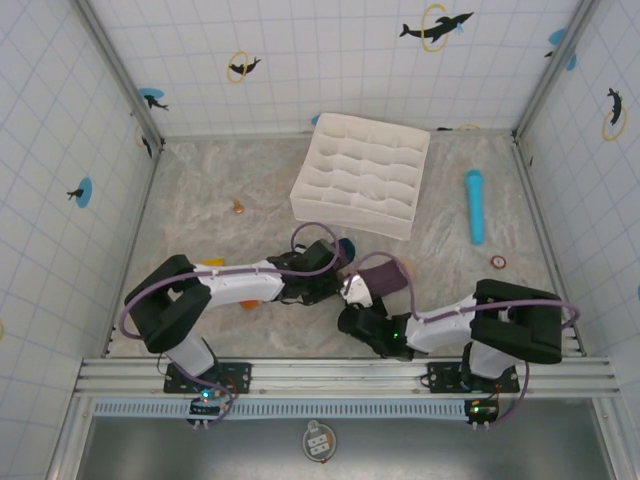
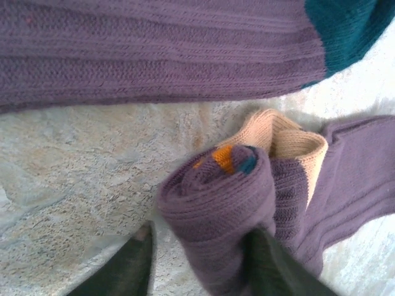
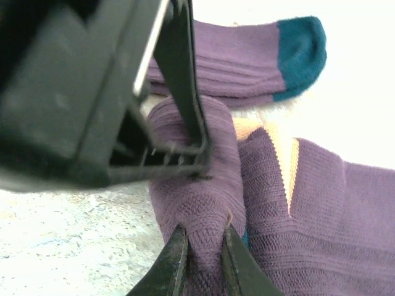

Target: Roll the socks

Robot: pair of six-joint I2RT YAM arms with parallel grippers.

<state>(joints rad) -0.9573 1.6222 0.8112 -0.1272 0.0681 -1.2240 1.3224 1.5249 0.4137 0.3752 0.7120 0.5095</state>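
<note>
The roll of purple ribbed fabric socks (image 3: 197, 197), at the beige mottled table's (image 1: 200, 190) near edge, is pinched by the right gripper (image 3: 207, 265) against unrolling (left gripper (image 2: 200, 246) spread astride it).

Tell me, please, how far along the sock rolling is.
Done: one purple ribbed fabric roll is formed. In hand: the right pincer pinches that roll, the left pincer straddles it, open. Left: the tan-heeled purple stretch beside it and the flat teal-tipped purple sock lie unrolled.

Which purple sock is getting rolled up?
The sock with the tan heel: its end is a fat roll, pinched by the right pincer. The teal-tipped sock lies flat.
</note>
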